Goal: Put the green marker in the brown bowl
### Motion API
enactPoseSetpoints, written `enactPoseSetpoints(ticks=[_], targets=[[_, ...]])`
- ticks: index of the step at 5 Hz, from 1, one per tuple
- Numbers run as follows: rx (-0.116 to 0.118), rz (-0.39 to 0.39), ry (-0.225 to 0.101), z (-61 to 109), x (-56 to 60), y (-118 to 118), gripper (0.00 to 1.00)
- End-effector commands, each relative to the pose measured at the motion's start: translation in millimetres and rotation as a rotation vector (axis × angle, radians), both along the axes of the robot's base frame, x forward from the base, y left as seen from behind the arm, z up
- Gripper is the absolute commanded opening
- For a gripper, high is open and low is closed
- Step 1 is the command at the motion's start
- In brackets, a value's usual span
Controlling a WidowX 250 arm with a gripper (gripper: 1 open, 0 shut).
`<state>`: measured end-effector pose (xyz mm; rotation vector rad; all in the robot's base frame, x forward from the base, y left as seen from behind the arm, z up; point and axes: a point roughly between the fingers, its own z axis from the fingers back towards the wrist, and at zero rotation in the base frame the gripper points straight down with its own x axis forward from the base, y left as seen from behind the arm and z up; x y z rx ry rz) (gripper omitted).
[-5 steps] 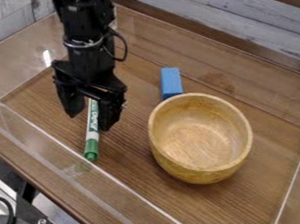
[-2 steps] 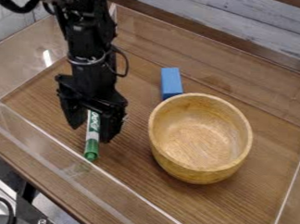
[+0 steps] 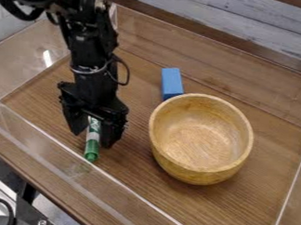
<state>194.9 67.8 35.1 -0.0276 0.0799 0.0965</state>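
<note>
The green marker [image 3: 91,145] lies on the wooden table at the front left, its green cap end pointing toward the near edge. My black gripper [image 3: 93,127] points straight down over the marker's upper part, open, with one finger on each side of the barrel; whether the fingers touch it cannot be told. Only the barrel's upper end is hidden behind the fingers. The brown bowl [image 3: 202,137], round, light wood, stands empty to the right of the gripper, a short gap away.
A small blue block [image 3: 172,83] lies behind the bowl. A clear plastic wall [image 3: 40,148] runs along the front and left edges of the table, close to the marker's cap.
The gripper has come down toward the table, and its open fingers now straddle the marker lower. Marker, bowl and block have not moved.
</note>
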Motion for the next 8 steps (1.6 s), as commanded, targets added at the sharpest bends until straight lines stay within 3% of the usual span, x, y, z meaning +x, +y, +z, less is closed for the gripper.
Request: enactPoseSetpoints(ticks=[1,4,5,8], targets=[[0.021,0.001,-0.019,-2.8,5.7,3,1.00],[0.030,0.002,-0.014,-11.1,8.6,1,1.00],[0.031,0.000,-0.013,-11.0,9.5,0,0.00],[0.044,-0.015,-0.005,5.7,9.8,-2,0.00]])
